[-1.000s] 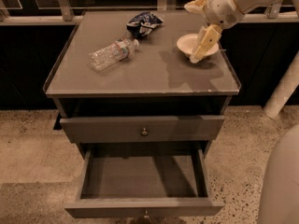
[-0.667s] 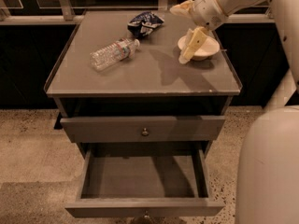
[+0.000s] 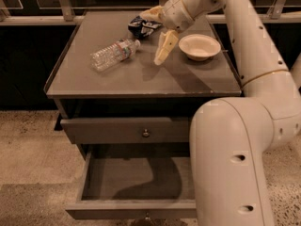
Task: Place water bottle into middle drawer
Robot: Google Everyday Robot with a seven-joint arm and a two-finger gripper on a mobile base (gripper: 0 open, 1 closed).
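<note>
Camera view records one water bottle (image 3: 114, 54), one snack bag (image 3: 142, 26) and one bowl (image 3: 200, 46) on the bench (image 3: 94, 81), with two drawers below. The bottle lies on its side, left of centre; its label band appears pale, with no writing legible. The arm (image 3: 235, 164) reaches over from the right. The pincer (image 3: 158, 31) hangs between bottle and bowl, released, grasping nothing. The middle drawer (image 3: 136, 180) stands pulled out; the upper drawer (image 3: 127, 130) shows front and knob only.
</note>
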